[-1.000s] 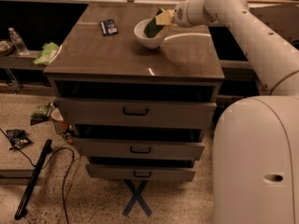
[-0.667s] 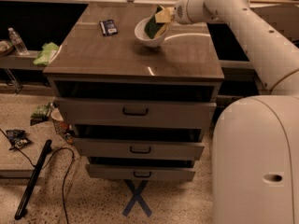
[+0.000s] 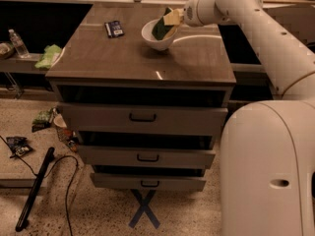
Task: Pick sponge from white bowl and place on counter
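The white bowl [image 3: 156,37] stands on the far right part of the counter [image 3: 123,58], tipped a little so its mouth faces up and right. The sponge [image 3: 165,25], dark green, sticks out of the bowl's right rim. My gripper [image 3: 179,16] reaches in from the right at the end of the white arm and is opening at the sponge's upper end. The sponge's lower end is still inside the bowl.
A small dark packet [image 3: 114,28] lies on the counter left of the bowl. A light green cloth [image 3: 49,56] and a water bottle [image 3: 18,43] sit on a lower shelf at left. My white base [image 3: 270,171] stands right of the drawers [image 3: 142,118].
The gripper has begun to open. The arm has barely shifted.
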Tool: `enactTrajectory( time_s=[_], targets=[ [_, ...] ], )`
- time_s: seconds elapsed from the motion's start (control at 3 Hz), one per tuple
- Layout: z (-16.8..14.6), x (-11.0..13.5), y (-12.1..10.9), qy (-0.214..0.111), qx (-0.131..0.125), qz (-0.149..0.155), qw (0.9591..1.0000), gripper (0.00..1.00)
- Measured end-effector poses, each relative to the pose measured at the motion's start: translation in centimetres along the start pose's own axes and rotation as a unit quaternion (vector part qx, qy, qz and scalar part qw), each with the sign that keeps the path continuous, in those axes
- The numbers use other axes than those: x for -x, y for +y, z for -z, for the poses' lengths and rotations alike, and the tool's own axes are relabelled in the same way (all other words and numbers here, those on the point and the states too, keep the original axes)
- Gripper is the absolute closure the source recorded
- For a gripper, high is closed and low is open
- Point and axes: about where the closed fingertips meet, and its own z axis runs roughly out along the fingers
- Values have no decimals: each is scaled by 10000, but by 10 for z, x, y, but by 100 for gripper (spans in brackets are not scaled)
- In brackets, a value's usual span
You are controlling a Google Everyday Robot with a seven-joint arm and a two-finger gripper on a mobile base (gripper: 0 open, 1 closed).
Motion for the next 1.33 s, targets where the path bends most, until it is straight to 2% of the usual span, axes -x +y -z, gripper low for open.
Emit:
enactTrajectory(
  time_s=[0.33, 1.0, 1.33],
  targets=[
    [-2, -2, -5, 29, -93, 40, 9999, 50],
    [-3, -2, -9, 28, -203, 135, 9997, 4],
    [-3, 0, -8, 2, -198, 136, 9997, 17]
  ],
)
